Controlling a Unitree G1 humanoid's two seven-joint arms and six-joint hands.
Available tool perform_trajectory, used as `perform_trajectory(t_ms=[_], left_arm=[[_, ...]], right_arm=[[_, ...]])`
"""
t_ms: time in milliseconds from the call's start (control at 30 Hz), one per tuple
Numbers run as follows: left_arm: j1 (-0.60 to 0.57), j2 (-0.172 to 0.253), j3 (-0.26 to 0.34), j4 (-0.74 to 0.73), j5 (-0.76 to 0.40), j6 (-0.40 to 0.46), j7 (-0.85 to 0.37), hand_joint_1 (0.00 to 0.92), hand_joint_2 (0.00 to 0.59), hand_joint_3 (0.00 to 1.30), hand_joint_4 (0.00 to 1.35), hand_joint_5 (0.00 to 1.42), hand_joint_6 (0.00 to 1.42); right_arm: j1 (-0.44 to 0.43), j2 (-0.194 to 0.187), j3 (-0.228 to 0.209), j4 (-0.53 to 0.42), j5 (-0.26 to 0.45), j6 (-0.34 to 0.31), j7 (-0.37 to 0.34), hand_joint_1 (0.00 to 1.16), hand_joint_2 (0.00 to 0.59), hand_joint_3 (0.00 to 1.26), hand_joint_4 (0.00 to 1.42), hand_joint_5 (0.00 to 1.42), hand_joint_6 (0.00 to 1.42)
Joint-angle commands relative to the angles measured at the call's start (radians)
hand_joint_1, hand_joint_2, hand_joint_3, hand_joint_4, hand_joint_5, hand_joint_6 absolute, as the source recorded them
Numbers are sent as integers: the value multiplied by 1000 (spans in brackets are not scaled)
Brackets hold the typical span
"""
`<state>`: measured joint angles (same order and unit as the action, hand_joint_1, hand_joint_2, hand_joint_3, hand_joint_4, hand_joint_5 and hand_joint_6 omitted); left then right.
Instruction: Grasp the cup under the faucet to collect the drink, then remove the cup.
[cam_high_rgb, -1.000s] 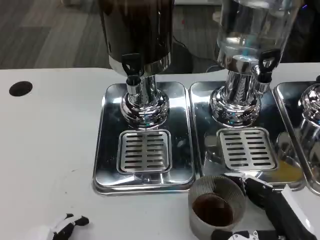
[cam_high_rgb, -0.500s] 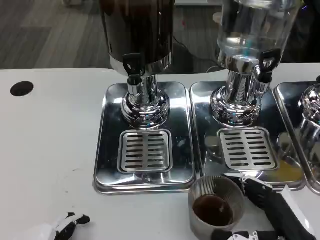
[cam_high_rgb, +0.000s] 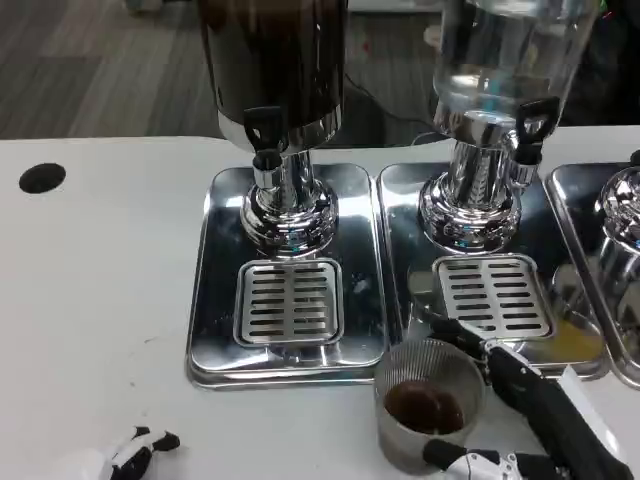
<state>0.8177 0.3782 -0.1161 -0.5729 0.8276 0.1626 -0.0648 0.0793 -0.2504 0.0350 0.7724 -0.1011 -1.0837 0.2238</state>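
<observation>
The cup (cam_high_rgb: 428, 402), a clear ribbed tumbler, stands on the white bench (cam_high_rgb: 90, 300) in the lower right of the frame, just in front of the seam between two chrome drip trays, and it holds a shallow pool of dark brown drink at its bottom. The right hand (cam_high_rgb: 520, 420) has let go of it: black fingers (cam_high_rgb: 462, 335) stand off the far right side of the rim, and a white and black thumb is by the near wall at the bottom edge of the frame, so the fingers are spread open around the cup. Up the frame and to the left, the left drip tray (cam_high_rgb: 215, 300) carries a slotted grate and the chrome column of a dispenser whose tank (cam_high_rgb: 275, 55) is filled with dark liquid; its black-handled faucet (cam_high_rgb: 265, 140) hangs above the grate, well apart from the cup. The neighbouring drip tray (cam_high_rgb: 400, 230) on the right bears a second dispenser whose clear tank (cam_high_rgb: 510, 55) looks almost without contents. In the lower left corner the left hand (cam_high_rgb: 125, 455) lies low on the bench, holding nothing; only its tips show, too little to tell how the fingers stand. A dark round hole (cam_high_rgb: 41, 177) marks the bench at the left edge.
</observation>
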Motion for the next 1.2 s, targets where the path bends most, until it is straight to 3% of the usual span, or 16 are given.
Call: perform_trajectory(t_ms=[33,233,600,967,1067,1200], left_arm=[[50,15,4,-18,-15,-24,-32,0,99,192,39,152,366],[111,22,72,-87,10,-52,-14,0,95,137,0,43,232],[199,6,242,-206,-36,-119,-43,0,81,122,0,30,218],[216,-34,303,-220,-54,-166,-64,0,75,162,19,123,303],[218,-46,316,-218,-58,-178,-66,0,75,163,25,129,306],[218,-56,324,-217,-59,-191,-68,0,73,163,38,123,294]], right_arm=[[-4,-3,2,-35,22,18,6,646,88,183,199,275,139],[2,4,5,-47,24,33,6,636,103,181,191,275,139],[8,14,6,-57,30,40,5,637,118,181,191,275,139],[14,17,7,-73,38,49,8,632,124,193,191,275,157],[13,14,0,-87,56,60,11,635,141,221,200,275,161],[13,6,-13,-117,85,71,12,588,204,266,237,240,124]])
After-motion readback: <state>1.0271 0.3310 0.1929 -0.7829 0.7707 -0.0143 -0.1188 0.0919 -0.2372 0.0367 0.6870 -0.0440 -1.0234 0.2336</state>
